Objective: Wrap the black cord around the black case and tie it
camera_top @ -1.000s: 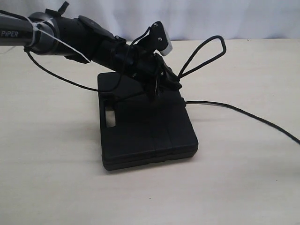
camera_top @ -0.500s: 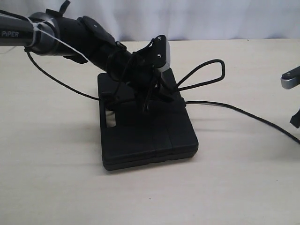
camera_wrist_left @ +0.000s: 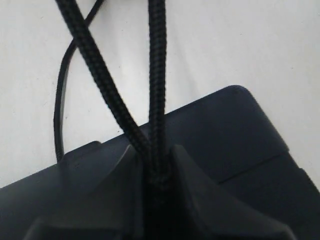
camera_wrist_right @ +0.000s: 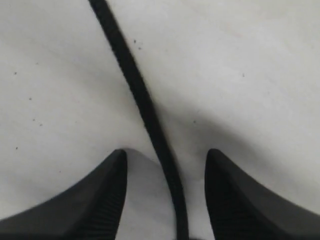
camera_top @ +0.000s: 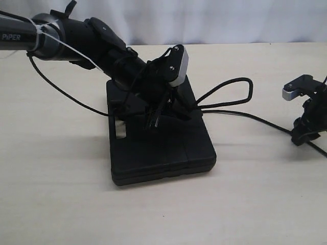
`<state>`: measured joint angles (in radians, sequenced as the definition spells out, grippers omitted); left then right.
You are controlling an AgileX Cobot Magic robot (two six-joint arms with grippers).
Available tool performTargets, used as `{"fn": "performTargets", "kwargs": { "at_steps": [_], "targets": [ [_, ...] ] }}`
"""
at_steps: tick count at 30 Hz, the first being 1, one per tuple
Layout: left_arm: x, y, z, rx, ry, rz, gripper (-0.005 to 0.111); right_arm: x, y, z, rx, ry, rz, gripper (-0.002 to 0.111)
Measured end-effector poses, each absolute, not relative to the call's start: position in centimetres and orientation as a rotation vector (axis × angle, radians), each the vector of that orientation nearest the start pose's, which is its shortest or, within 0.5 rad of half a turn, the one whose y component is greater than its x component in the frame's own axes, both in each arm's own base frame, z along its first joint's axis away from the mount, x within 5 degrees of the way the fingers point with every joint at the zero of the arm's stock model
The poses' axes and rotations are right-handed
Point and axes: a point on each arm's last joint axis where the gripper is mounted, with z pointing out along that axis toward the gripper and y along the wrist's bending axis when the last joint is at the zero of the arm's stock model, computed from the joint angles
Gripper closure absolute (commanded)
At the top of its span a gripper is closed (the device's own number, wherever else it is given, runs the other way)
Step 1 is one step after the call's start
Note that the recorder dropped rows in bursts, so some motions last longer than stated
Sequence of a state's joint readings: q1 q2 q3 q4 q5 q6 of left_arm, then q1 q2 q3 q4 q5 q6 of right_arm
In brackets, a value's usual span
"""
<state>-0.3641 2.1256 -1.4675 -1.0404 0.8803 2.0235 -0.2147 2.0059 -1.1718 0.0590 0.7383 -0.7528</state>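
One black cord (camera_wrist_right: 141, 102), one black case (camera_top: 163, 148)

Jaws of the left gripper (camera_wrist_left: 153, 162) pinch two black cord (camera_wrist_left: 156, 90) strands over the black case (camera_wrist_left: 235, 130).

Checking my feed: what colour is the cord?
The cord is black, braided; clearest in left wrist view.

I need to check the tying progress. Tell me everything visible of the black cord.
The black cord is a thin, braided, matte rope. Two strands meet and are pinched in the shut left end effector above the black case. Right of the case it forms an open loop. A single strand trails right along the table and passes, ungripped, through the open right end effector. No full turn around the case is visible.
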Motion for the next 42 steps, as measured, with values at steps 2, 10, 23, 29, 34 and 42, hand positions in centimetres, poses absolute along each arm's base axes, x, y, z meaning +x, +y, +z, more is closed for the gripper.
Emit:
{"fn": "performTargets", "kwargs": {
  "at_steps": [2, 10, 23, 29, 34, 42],
  "targets": [
    [38.2, -21.2, 16.5, 1.841, 1.525, -0.624, 0.107, 35.5, -7.4, 11.4, -0.751, 2.952, -0.006, 0.068],
    [38.1, -21.2, 16.5, 1.884, 1.449, -0.616, 0.107, 35.9, -7.2, 12.3, -0.54, 3.122, 0.127, 0.104],
    [36.8, -22.7, 17.0, 1.987, 1.374, -0.592, 0.107, 39.3, -2.7, 23.2, 0.362, 2.811, 0.987, 0.104],
    [35.8, -24.8, 16.6, 2.192, 1.239, -0.327, 0.107, 39.0, -2.6, 22.6, 0.442, 2.9, 0.87, 0.104],
    [35.6, -26.4, 16.4, 2.277, 1.116, -0.088, 0.107, 39.0, -2.6, 22.6, 0.475, 2.902, 0.857, 0.104],
    [35.3, -28.1, 16.4, 2.281, 1.006, 0.107, 0.107, 39.9, -3.1, 22.6, 0.562, 2.801, 0.794, 0.104]
  ]
}}
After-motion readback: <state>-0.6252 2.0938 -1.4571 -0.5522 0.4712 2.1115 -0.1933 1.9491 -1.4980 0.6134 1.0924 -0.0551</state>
